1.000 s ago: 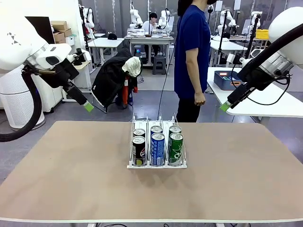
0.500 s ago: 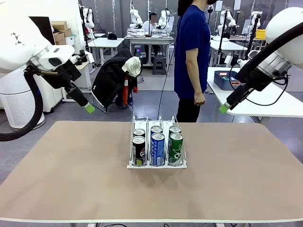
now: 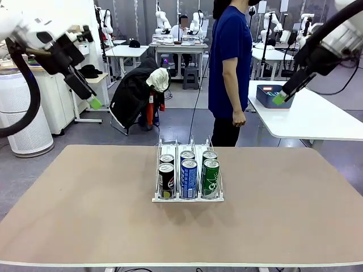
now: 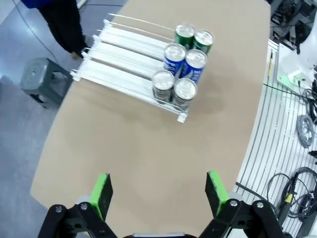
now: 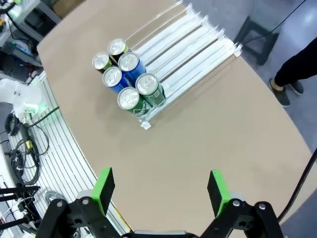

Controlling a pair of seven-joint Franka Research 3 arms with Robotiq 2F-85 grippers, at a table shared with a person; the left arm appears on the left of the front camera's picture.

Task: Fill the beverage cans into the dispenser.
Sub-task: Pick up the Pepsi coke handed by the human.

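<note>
The dispenser [image 3: 187, 198] stands mid-table, a white rack with three lanes. Several beverage cans [image 3: 189, 178] sit at its front end, two deep: black on the left, blue in the middle, green on the right. My left gripper [image 3: 95, 103] hangs high above the table's far left corner, open and empty. My right gripper [image 3: 278, 99] hangs high at the far right, also open and empty. From above, the left wrist view shows the cans [image 4: 184, 64] bunched at one end of the dispenser [image 4: 124, 47], far beyond my gripper [image 4: 158, 193]. The right wrist view shows the cans [image 5: 126, 74], the dispenser [image 5: 193, 39] and my gripper [image 5: 161, 191] likewise.
A person in a blue shirt [image 3: 229, 62] stands side-on just beyond the table's far edge. A white side table [image 3: 317, 122] at the right carries a dark blue tub [image 3: 267, 94]. The brown tabletop [image 3: 85, 209] is bare around the rack.
Both arms have lifted higher and swung outward, away from the table. The cans and the dispenser have not moved.
</note>
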